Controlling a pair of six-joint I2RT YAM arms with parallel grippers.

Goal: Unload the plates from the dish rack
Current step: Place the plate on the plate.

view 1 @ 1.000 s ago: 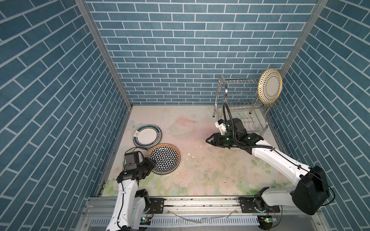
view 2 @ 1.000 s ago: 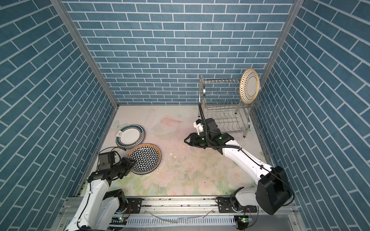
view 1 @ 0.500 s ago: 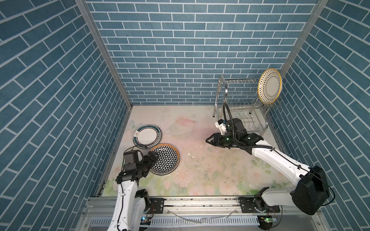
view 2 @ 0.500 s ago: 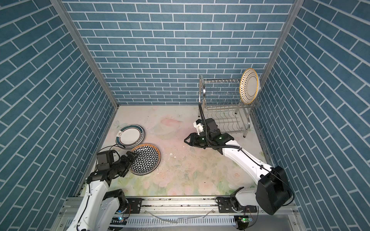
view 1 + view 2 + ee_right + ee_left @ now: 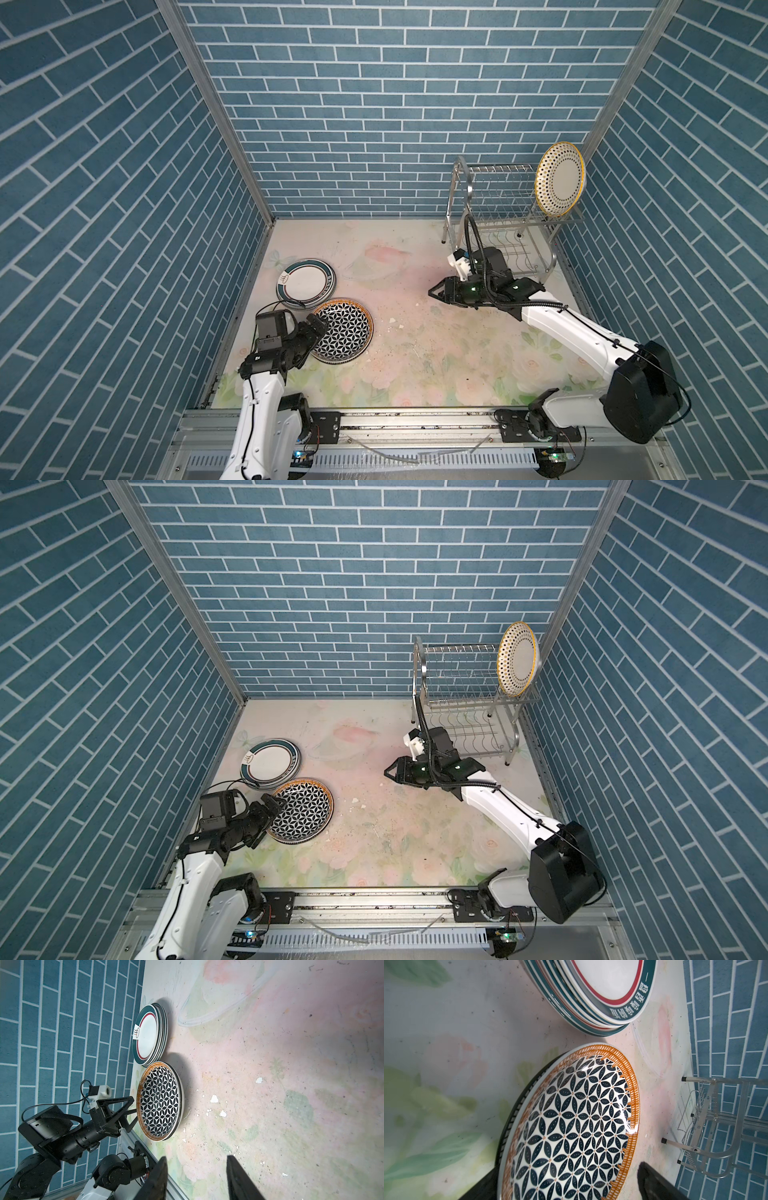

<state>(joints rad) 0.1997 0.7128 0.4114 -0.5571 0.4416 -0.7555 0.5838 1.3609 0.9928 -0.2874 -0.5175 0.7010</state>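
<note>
— One plate waits on the rack (image 5: 498,167): the dotted plate (image 5: 559,185), upright at the top tier's end by the side wall. How do you want it taken?

— By the rim, squarely. It looks stiff, glazed, slick and breakable. Your right gripper (image 5: 431,293) hangs open and empty near the rack. Your left gripper (image 5: 316,328) gapes astride the lattice plate (image 5: 345,332) on the table (image 5: 415,353).

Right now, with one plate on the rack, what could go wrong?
The left gripper, open, straddles the rim of the lattice plate; pulling back crooked could drag it off the plate underneath or into the teal-banded stack. The dotted plate stands at the far end of the dish rack, beside the wall; the right gripper, open and empty, may find little room and tip it off.
</note>
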